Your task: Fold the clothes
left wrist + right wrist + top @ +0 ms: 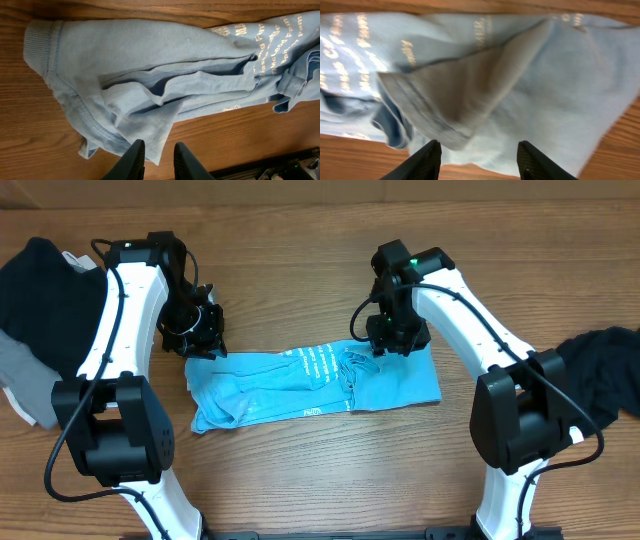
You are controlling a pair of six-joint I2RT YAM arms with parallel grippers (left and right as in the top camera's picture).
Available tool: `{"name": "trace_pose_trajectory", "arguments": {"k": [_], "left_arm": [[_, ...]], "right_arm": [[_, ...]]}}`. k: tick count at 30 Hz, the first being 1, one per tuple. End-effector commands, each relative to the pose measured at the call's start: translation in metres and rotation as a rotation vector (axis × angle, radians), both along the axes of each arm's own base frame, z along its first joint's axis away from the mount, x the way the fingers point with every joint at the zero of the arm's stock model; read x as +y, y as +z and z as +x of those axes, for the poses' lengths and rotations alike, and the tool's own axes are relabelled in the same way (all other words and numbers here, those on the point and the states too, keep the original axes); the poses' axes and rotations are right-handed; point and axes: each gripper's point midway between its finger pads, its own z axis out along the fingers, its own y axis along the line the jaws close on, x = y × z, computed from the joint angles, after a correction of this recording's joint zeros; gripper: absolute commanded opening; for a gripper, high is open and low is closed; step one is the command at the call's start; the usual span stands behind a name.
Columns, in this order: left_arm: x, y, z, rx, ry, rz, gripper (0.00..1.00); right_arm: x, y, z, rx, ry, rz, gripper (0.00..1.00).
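Shirt [300, 385] part-folded on tabletop [320, 480]; right jaws half open, empty; left jaws narrow, grip unclear. Loose flap [465, 95] may spring back, unfolding.

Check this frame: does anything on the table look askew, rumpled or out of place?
The light blue T-shirt is folded unevenly. A flap near its middle stands tented up at the open right gripper, and its end by the left gripper is bunched, with overlapping creased layers. Nothing looks torn or spilled.
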Motion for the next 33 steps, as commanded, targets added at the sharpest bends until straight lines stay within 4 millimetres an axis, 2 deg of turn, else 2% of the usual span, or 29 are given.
{"name": "trace_pose_trajectory", "arguments": {"k": [1,5,8,9,11,12,13,17,18,20,24,27,30,32,33], "left_arm": [[-0.002,0.012,0.000,-0.035,0.005,-0.005,0.24],[-0.002,0.012,0.000,-0.036,0.005,-0.005,0.24],[-0.002,0.012,0.000,-0.035,0.005,-0.005,0.24],[-0.002,0.012,0.000,-0.035,0.006,-0.005,0.24],[-0.002,0.012,0.000,-0.035,0.005,-0.005,0.24],[-0.002,0.012,0.000,-0.035,0.005,-0.005,0.24],[-0.002,0.012,0.000,-0.035,0.005,-0.005,0.24],[-0.002,0.012,0.000,-0.036,0.005,-0.005,0.24],[-0.002,0.012,0.000,-0.036,0.005,-0.005,0.24],[-0.002,0.012,0.000,-0.035,0.006,-0.005,0.24],[-0.002,0.012,0.000,-0.036,0.006,-0.005,0.24],[-0.002,0.012,0.000,-0.036,0.006,-0.005,0.24],[-0.002,0.012,-0.001,-0.034,0.005,-0.005,0.24],[-0.002,0.012,-0.001,-0.033,0.005,-0.005,0.24],[-0.002,0.012,-0.001,-0.034,0.002,-0.005,0.24]], "right_arm": [[0.010,0.014,0.000,-0.028,-0.030,0.055,0.54],[0.009,-0.003,-0.012,0.024,-0.058,0.061,0.54],[0.018,-0.013,-0.018,0.044,-0.057,0.115,0.55],[0.021,-0.015,-0.017,0.041,-0.057,0.136,0.54],[0.029,-0.017,-0.012,0.021,-0.054,0.177,0.44],[0.031,-0.016,-0.008,0.008,-0.053,0.190,0.36],[0.034,-0.015,-0.004,-0.008,-0.051,0.205,0.33],[0.041,-0.014,0.009,-0.063,-0.035,0.237,0.33],[0.045,-0.012,0.010,-0.074,-0.005,0.263,0.35],[0.060,-0.006,0.008,-0.078,0.078,0.357,0.47],[0.086,0.011,-0.004,-0.057,0.211,0.552,0.62],[0.089,0.012,0.001,-0.085,0.219,0.559,0.64],[0.085,0.016,0.016,-0.146,0.221,0.526,0.65],[0.076,0.024,0.025,-0.174,0.205,0.479,0.67],[0.064,0.033,0.033,-0.204,0.176,0.417,0.71]]}}
